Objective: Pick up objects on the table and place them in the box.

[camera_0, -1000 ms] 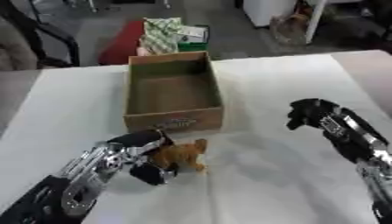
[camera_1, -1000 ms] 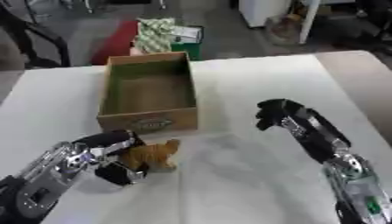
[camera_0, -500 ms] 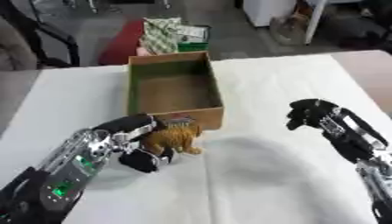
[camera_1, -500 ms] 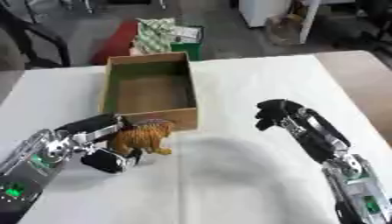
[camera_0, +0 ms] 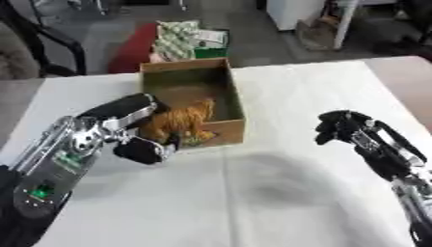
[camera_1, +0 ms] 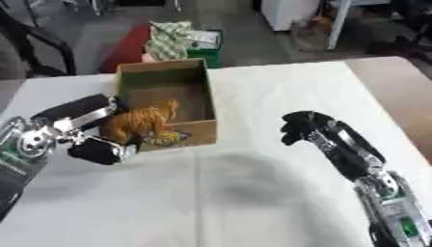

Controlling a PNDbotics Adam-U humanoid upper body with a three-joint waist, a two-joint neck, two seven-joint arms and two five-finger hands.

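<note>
An orange-brown toy animal (camera_0: pixel 181 122) hangs just in front of the open cardboard box (camera_0: pixel 225 91), held before its front wall. My left hand (camera_0: pixel 133 129) is shut on the toy, fingers curled round its back and underside. The box stands at the far middle of the white table (camera_0: pixel 270 193), and what I see of its inside is bare. My right hand (camera_0: pixel 340 127) hovers over the table at the right, fingers curled and holding nothing.
Beyond the table's far edge lie a green-and-white patterned bag (camera_0: pixel 180 38) and a red item (camera_0: pixel 132 47). A dark chair (camera_0: pixel 42 43) stands at the far left. A brown surface (camera_0: pixel 405 77) adjoins the table at the right.
My left hand has lifted the toy animal off the table and raised it almost straight up, in front of the box's near wall. The right hand has barely moved.
</note>
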